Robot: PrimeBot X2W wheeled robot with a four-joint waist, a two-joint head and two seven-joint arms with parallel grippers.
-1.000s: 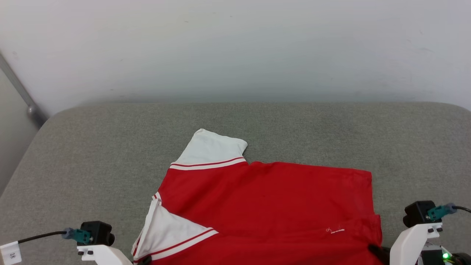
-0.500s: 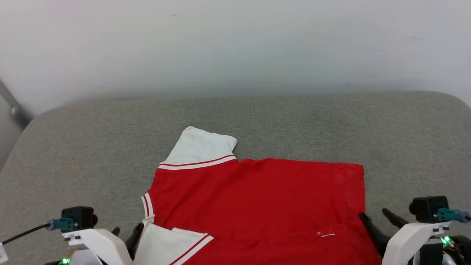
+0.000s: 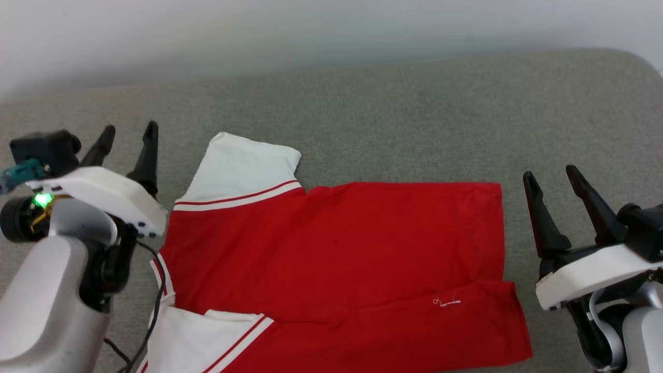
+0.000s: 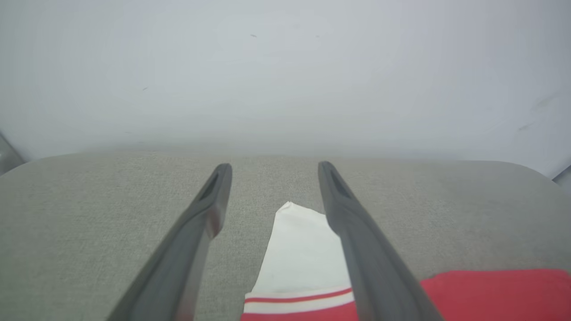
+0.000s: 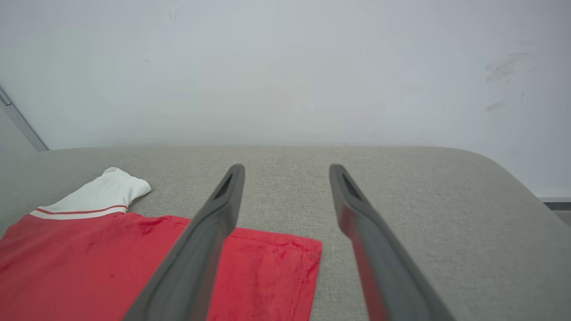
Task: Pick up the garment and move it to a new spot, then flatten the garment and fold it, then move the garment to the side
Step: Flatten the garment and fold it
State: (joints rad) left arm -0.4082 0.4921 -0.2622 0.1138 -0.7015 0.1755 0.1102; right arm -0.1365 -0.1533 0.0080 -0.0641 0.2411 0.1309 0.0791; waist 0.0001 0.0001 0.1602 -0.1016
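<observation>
Illumination is bright, diffuse and even; shadows are faint. Wrist views bow the padded surface (image 5: 446,200) at the frame edges, and the dark fingers (image 4: 178,267) blur near the lens.

Pale grey arms (image 3: 41,305), dark tapered fingers (image 3: 147,155)

A broad grey-green woven fabric cushion (image 3: 393,114) spreads across the scene, its weave fine and even, its far corners rounded. Its far edge meets a plain pale grey-white painted wall (image 3: 259,31), with a soft shadow along the join. In the right wrist view, 2 dark smudged scuff marks (image 5: 506,67) sit on the wall's upper right part, 1 above the other. At that view's left edge a thin grey slanted strip (image 5: 18,122) runs down the wall toward the cushion's corner. At its right edge, past the cushion's rounded corner, a dark grey horizontal band (image 5: 555,205) lies low on the wall.
</observation>
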